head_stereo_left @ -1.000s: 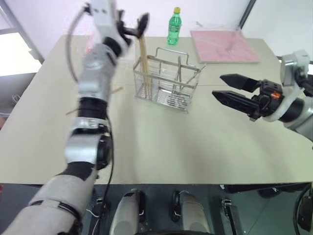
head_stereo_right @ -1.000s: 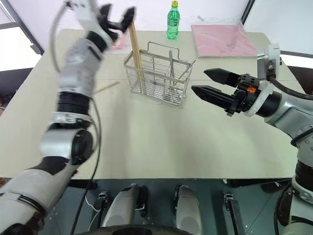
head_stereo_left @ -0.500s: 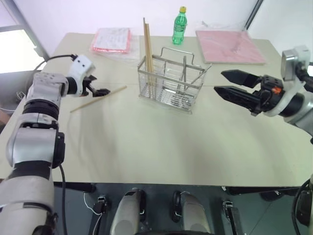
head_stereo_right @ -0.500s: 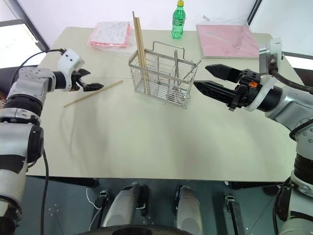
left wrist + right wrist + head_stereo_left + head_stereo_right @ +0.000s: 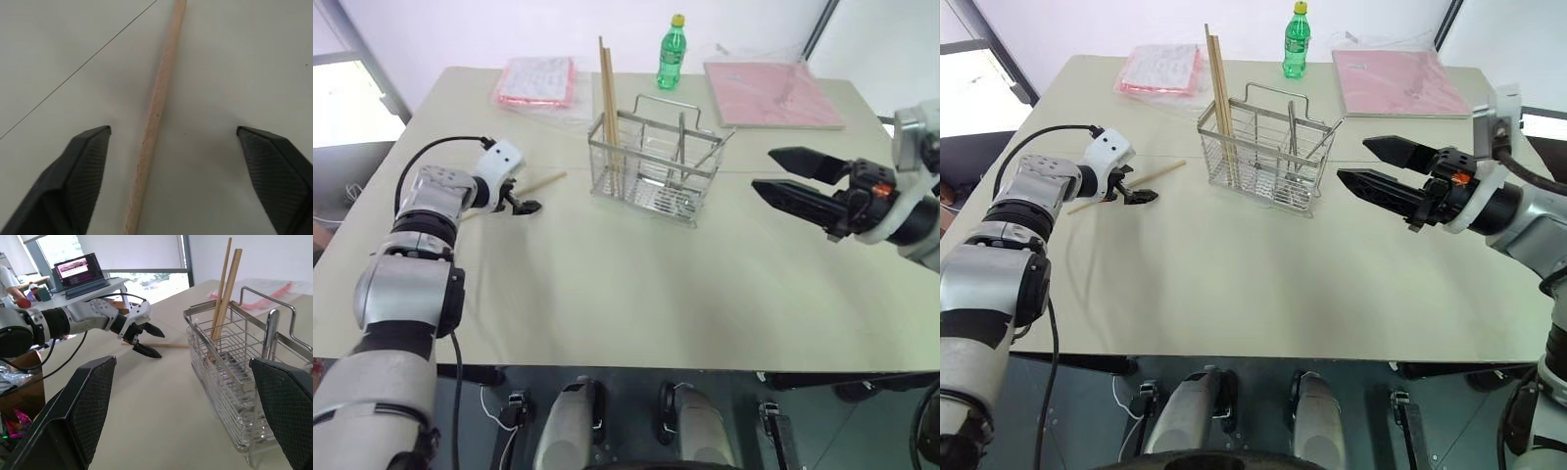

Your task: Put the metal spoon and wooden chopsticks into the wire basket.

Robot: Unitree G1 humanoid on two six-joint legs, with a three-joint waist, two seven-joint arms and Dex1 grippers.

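One chopstick [image 5: 155, 117] mid-left on table | light, stiff, rolls | left gripper [image 5: 173, 142] apart astride it, right gripper [image 5: 1371, 164] apart | pinch mid-shaft

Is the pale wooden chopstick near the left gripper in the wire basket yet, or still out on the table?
Out. The pale wooden chopstick lies flat on the table, between the open left gripper's fingers, ungripped.

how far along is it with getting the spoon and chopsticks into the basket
Mostly there. Two wooden chopsticks already stand in the wire basket, and the metal spoon looks to be in it too. In hand: the left tool is down at the table with its fingers open either side of the last chopstick, not yet gripping. Left to do: grasp it and drop it in. The right tool hangs open beside the basket.
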